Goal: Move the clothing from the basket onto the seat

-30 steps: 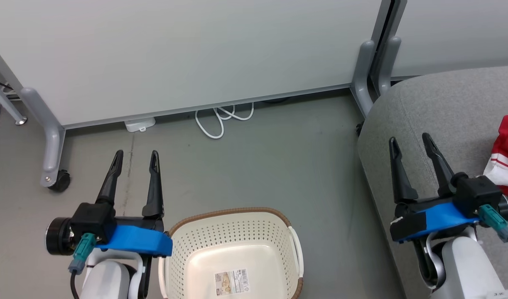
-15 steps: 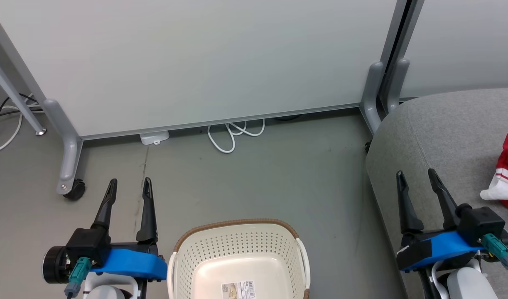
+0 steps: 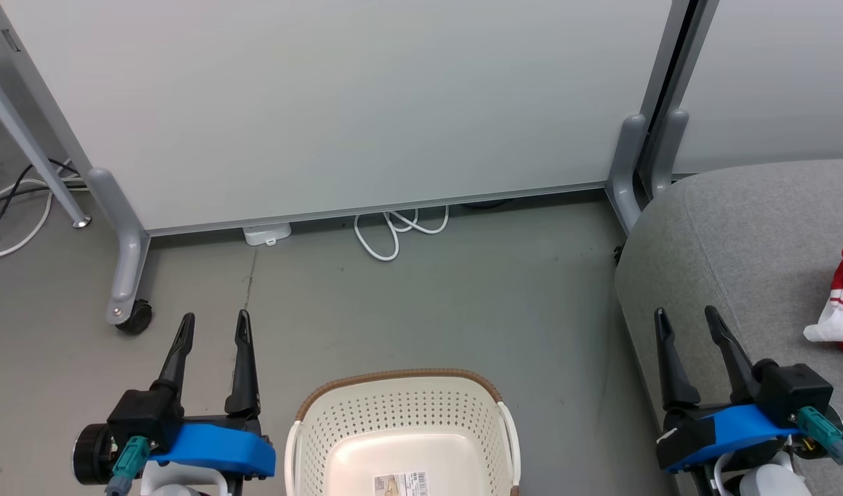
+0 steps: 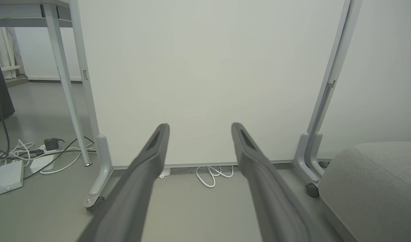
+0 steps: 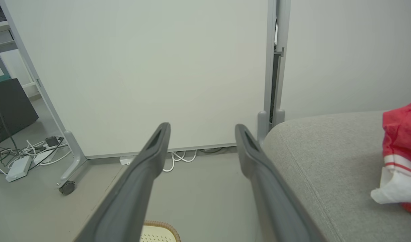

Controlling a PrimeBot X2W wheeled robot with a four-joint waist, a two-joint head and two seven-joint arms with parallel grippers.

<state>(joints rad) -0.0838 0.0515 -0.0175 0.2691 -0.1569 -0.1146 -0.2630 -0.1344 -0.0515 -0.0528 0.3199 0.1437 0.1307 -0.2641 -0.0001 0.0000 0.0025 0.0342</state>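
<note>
The cream basket (image 3: 402, 413) with a brown rim stands on the floor at the bottom middle of the head view; only a label shows on its bare bottom. Red and white clothing (image 3: 841, 303) lies on the grey seat (image 3: 745, 234) at the right edge, also visible as clothing (image 5: 400, 158) on the seat (image 5: 326, 154) in the right wrist view. My left gripper (image 3: 213, 318) hangs open left of the basket, holding nothing. My right gripper (image 3: 686, 313) hangs open over the seat's near edge, a short way left of the clothing. Both wrist views show spread fingers (image 4: 151, 158) (image 5: 155, 151) with nothing between them.
A white partition panel (image 3: 338, 103) on castered grey feet (image 3: 128, 303) stands beyond the grey floor. A white cable loop (image 3: 393, 231) and a small white box (image 3: 266, 234) lie at its base. More cables and adapters (image 4: 20, 158) lie at the far left.
The whole head view has shifted, so the camera moved. Both grippers stay open and empty, and sit lower in the picture than before.
</note>
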